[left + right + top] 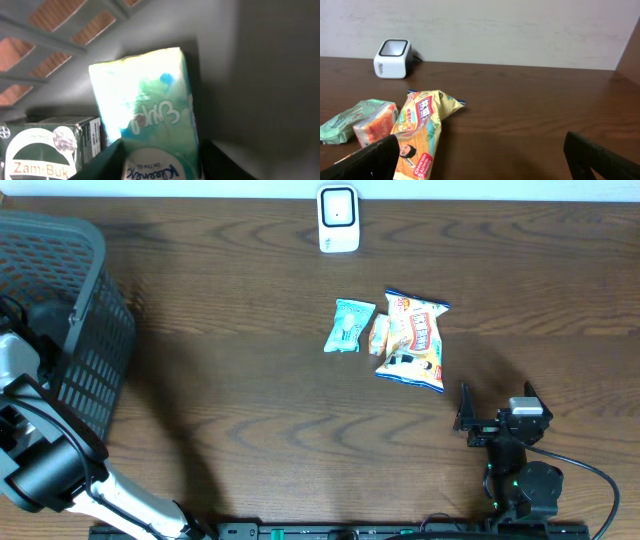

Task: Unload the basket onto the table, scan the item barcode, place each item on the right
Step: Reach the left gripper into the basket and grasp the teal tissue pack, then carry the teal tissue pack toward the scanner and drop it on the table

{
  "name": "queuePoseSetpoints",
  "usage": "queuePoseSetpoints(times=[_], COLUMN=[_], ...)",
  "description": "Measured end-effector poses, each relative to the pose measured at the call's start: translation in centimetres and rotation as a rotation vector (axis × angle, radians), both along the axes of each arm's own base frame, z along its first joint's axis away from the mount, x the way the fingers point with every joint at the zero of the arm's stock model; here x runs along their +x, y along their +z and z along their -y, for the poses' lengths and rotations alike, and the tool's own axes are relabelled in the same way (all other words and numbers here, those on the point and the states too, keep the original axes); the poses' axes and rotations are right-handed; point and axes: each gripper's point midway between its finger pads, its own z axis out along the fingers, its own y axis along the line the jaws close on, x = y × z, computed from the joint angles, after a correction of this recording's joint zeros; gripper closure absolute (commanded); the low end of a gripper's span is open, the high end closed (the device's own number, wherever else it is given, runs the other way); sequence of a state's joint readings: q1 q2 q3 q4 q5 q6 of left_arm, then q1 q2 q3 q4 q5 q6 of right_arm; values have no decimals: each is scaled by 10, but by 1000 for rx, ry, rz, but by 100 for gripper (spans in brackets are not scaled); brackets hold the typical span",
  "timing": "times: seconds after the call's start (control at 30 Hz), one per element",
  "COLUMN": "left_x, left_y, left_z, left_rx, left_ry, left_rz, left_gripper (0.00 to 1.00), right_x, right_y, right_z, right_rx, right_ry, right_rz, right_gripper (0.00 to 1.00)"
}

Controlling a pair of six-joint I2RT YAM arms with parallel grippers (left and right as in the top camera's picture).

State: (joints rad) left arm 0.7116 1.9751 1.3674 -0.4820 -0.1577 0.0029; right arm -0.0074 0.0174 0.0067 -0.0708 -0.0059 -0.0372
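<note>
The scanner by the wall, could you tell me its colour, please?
White scanner with dark window; overhead view shows it best.

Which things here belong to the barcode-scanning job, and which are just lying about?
In the job: scanner; basket; tissue pack at the left pincer.
Lying about: Zam-Buk box; teal packet, orange packet, yellow snack bag on the table.

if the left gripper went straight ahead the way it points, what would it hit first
The green and white tissue pack, right ahead of the left gripper inside the basket; depth unclear.
</note>
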Motion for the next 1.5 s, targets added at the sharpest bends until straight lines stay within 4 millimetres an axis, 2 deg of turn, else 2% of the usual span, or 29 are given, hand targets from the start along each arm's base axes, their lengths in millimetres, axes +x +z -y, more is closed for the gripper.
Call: queuePoseSetpoints(times=[0.07, 0.13, 0.4, 0.53, 0.6, 0.67, 0.8, 0.9, 0.97, 1.03, 1.13, 1.2, 1.3, 1.33, 1.5], left_x=[-1, -1, 0, 9, 17, 26, 38, 29, 19, 14, 20, 28, 38, 42, 59], left_y=[-1, -1, 3, 16, 41, 82, 204, 294, 334, 364, 384, 384, 364, 344, 274], left_z=[1, 2, 4, 14, 19, 25, 52, 92, 121, 161, 234, 280, 349, 384, 463], left_rx=[-5, -7, -21, -67, -77, -72, -43, -24, -29, -69, -187, -275, -401, -466, -554], left_ry=[-2, -4, 10, 19, 38, 56, 11, -98, -162, -246, -426, -552, -740, -832, -970], left_rz=[-4, -6, 18, 99, 192, 326, 681, 906, 1007, 1091, 1145, 1135, 1052, 977, 745], left_gripper=[77, 92, 93, 93, 93, 93, 93, 93, 93, 93, 93, 93, 93, 93, 92], right_x=[0, 0, 0, 0, 0, 0, 0, 0, 0, 0, 0, 0, 0, 0, 0], right_y=[0, 0, 0, 0, 0, 0, 0, 0, 0, 0, 0, 0, 0, 0, 0], right_z=[0, 0, 0, 0, 0, 0, 0, 0, 0, 0, 0, 0, 0, 0, 0], right_rx=[0, 0, 0, 0, 0, 0, 0, 0, 0, 0, 0, 0, 0, 0, 0], right_ry=[0, 0, 0, 0, 0, 0, 0, 0, 0, 0, 0, 0, 0, 0, 0], right_rz=[0, 0, 0, 0, 0, 0, 0, 0, 0, 0, 0, 0, 0, 0, 0], right_gripper=[1, 1, 1, 1, 1, 1, 1, 1, 1, 1, 1, 1, 1, 1, 1])
